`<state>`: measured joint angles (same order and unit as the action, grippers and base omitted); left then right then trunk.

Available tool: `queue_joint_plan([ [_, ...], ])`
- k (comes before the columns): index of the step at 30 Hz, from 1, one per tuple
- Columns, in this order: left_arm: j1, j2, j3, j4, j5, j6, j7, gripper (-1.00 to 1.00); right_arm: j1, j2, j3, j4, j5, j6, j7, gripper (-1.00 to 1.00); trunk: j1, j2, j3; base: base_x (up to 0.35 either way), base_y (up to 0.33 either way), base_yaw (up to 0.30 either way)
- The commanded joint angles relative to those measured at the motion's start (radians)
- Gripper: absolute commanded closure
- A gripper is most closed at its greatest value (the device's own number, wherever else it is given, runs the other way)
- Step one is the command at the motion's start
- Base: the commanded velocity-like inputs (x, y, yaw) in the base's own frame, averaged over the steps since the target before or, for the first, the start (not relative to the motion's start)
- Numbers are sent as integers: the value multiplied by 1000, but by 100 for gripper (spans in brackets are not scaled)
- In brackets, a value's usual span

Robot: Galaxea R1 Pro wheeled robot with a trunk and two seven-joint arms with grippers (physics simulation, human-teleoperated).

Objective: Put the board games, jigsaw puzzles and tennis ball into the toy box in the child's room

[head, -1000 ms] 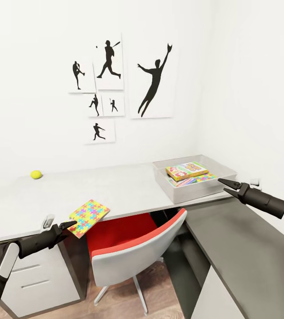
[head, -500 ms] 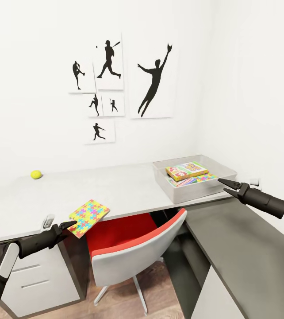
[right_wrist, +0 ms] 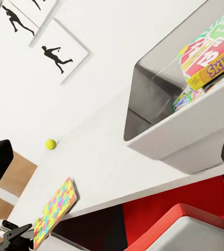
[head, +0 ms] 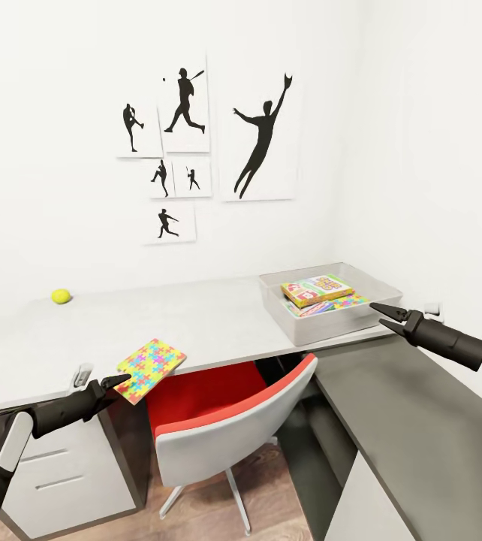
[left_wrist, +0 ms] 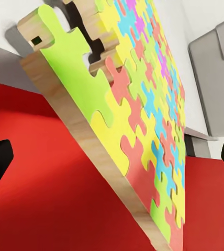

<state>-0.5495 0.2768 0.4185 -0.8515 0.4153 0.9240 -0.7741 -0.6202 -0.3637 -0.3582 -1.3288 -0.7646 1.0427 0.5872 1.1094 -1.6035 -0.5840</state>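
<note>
The puzzle (head: 151,359) overhanging the table (head: 218,319) edge is best approached level; the left gripper (head: 118,382) is spread wide, nothing held. The right gripper (head: 384,315) is open too.

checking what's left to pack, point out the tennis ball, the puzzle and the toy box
tennis ball (head: 61,296): head view, middle of the ball
puzzle (head: 149,364): head view, middle of its coloured top face
toy box (head: 329,324): head view, its near grey wall
</note>
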Motion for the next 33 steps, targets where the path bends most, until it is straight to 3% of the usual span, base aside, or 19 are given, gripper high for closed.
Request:
queue_joint_plan([
  [1,-1,0,2,0,-2,4,-4,-100,-1,0,-2,0,7,4,8,-100,0,-1,-1,6,0,0],
  [11,-1,1,3,0,-2,4,-5,-100,-1,0,-1,0,7,4,8,-100,0,-1,-1,2,0,0],
  [12,-1,1,3,0,-2,4,-5,100,-1,0,-1,0,7,4,8,-100,0,-1,-1,0,0,0],
  [25,-1,2,1,0,0,4,-6,100,-1,0,-3,0,7,4,8,-100,0,-1,-1,0,0,0],
  [33,-1,3,3,0,1,7,-7,100,1,-4,-4,-1,6,4,8,-100,-31,55,24,0,0,0],
])
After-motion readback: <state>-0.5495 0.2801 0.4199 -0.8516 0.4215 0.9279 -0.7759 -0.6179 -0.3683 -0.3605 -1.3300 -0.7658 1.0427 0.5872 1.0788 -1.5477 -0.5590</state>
